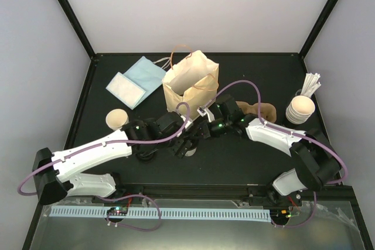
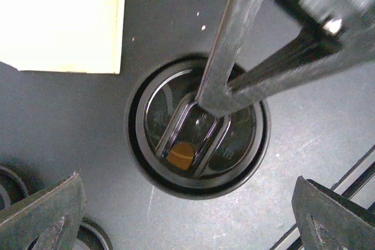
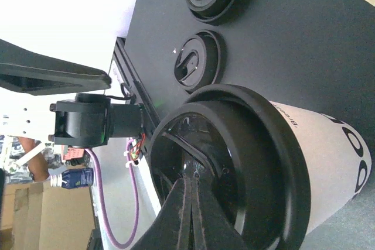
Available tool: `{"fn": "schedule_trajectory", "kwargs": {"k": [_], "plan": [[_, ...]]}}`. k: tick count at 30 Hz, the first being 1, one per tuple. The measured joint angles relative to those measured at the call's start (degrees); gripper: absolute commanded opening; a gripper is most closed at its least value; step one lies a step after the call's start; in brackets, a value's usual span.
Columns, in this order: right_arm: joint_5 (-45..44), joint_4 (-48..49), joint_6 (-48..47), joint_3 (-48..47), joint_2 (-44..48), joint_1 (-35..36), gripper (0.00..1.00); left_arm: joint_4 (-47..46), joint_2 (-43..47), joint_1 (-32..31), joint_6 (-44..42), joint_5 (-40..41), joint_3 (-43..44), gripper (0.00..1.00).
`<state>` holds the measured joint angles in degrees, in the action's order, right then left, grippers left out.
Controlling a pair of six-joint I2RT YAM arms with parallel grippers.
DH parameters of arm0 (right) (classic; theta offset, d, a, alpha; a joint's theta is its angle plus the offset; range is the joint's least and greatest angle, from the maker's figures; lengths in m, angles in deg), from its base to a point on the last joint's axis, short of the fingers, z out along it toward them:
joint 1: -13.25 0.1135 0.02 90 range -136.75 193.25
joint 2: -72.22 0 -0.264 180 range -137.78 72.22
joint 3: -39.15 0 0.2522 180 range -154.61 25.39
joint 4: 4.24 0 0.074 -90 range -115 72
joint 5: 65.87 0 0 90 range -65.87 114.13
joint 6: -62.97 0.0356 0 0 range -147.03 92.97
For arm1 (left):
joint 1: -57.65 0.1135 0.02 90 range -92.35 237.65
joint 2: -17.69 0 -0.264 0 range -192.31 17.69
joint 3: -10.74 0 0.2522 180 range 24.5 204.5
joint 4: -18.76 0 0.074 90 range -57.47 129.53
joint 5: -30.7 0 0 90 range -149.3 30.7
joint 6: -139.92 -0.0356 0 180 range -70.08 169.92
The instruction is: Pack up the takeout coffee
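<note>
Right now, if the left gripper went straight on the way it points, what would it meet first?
Probably the right gripper, shut and pressed onto the black lid straight ahead of the open left gripper; depth is unclear, so possibly the lid itself.

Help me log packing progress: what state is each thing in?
Paper bag: upright, mouth open.
Lidded cup: upright, black lid on, outside the bag.
Right gripper: shut, tips on that lid.
Left gripper: open, holding nothing.
Single beige cup: upright, no lid.
Spare lids: lying loose, on no cup.
</note>
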<state>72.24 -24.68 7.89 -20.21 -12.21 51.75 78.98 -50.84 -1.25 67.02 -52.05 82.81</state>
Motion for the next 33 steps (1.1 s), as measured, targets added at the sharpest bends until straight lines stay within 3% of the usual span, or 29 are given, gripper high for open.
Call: {"fn": "schedule_trajectory", "kwargs": {"k": [10, 33], "plan": [[-0.1, -1.0, -0.5, -0.3, 0.0, 0.0, 0.01, -2.4, 1.0, 0.5, -0.1, -0.8, -5.2, 0.99], [-0.2, -1.7, -0.7, -0.6, 0.1, 0.0, 0.01, -6.0, -6.6, 1.4, -3.0, -2.4, -3.7, 0.91]]}}
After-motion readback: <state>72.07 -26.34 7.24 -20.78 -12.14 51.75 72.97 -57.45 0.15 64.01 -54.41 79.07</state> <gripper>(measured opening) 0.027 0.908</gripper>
